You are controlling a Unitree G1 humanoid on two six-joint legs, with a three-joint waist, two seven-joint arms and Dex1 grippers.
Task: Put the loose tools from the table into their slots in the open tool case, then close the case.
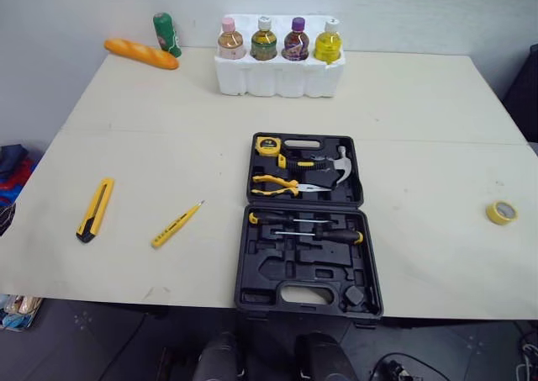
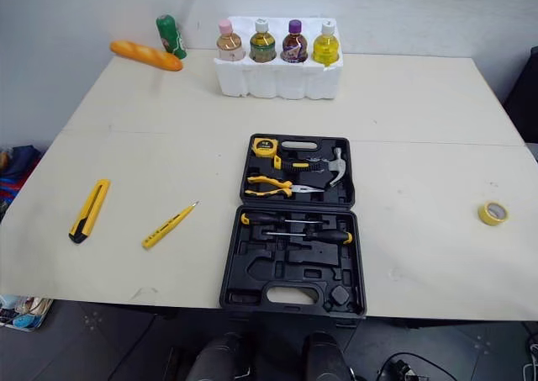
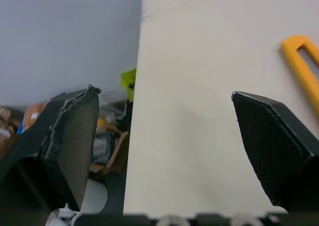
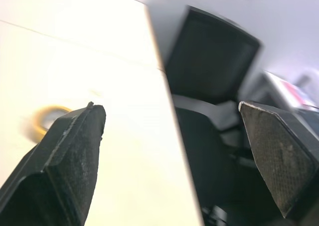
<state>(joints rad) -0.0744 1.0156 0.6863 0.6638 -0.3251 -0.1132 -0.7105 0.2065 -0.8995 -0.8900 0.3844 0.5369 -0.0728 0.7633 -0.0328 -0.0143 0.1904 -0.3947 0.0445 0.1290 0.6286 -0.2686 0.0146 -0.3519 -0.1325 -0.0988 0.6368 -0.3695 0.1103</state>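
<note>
case: black moulded-plastic tool case [image 1: 307, 225], open flat, near centre of matte cream surface [image 1: 420, 103] | loose, left of it: slim yellow utility knife [image 1: 95, 209], yellow screwdriver [image 1: 176, 224] | left tool [image 3: 164, 111], right tool [image 4: 169, 111]: fingers spread, empty

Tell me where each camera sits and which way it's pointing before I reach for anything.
Left eye view: on the head, facing forward and down at the table and open tool case.
Right eye view: beside it, same scene.
Left wrist view: on that wrist, along the open left gripper toward the table's left edge; shares the utility knife with the head views.
Right wrist view: on that wrist, along the open right gripper past the table's right edge; shares the tape roll with the head views.
</note>
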